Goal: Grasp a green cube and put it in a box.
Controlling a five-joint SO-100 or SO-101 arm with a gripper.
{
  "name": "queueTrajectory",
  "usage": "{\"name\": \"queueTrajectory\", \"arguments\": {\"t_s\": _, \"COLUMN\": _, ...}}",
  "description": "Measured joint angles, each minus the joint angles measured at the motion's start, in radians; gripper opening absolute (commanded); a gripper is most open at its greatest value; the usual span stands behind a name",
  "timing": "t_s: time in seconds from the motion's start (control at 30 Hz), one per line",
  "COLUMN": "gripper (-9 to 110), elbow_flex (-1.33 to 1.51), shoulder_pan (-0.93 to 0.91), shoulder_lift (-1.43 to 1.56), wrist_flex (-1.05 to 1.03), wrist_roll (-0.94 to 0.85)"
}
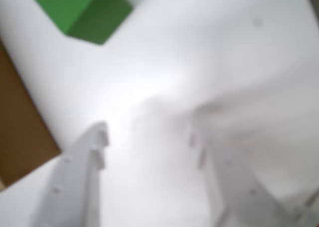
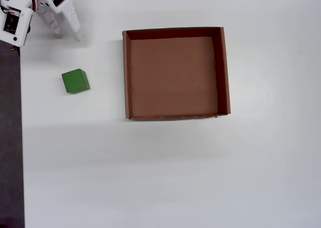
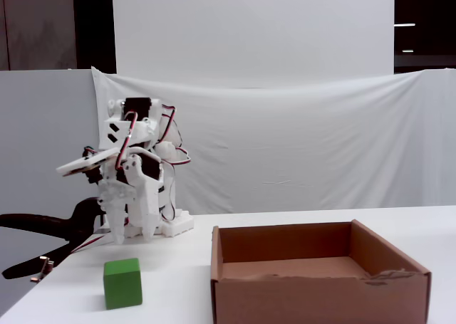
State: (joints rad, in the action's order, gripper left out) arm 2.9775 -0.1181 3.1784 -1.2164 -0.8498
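Near front table edge in fixed view, green cube (image 3: 122,283) sitting flat on white table (image 3: 178,281), turned slightly askew, box (image 3: 317,274) well apart beside it, lying empty. Behind, gripper (image 3: 131,233) hanging open above table, fingers (image 1: 82,174) spread, holding nothing, touching nothing.

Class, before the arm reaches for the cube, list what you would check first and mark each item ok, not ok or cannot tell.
1. Gripper open: ok, jaws spread and empty in the wrist view.
2. Green cube free on the table, apart from the box: ok.
3. Gripper above the cube: not ok, it hangs off to one side in the overhead view.
4. Box empty: ok.
5. Path from cube to box clear: ok.
6. Cube faces square to the jaws: cannot tell.
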Motion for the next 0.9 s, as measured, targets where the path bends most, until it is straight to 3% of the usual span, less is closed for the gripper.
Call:
{"name": "queueTrajectory", "arguments": {"t_s": 0.67, "gripper": 21, "elbow_flex": 0.000, "shoulder_pan": -0.034, "shoulder_lift": 0.000, "wrist_flex": 0.026, "wrist_roll": -0.012}}
{"name": "queueTrajectory", "arguments": {"t_s": 0.9, "gripper": 21, "elbow_flex": 0.002, "shoulder_pan": -0.063, "shoulder_lift": -0.012, "wrist_flex": 0.094, "wrist_roll": -0.218}}
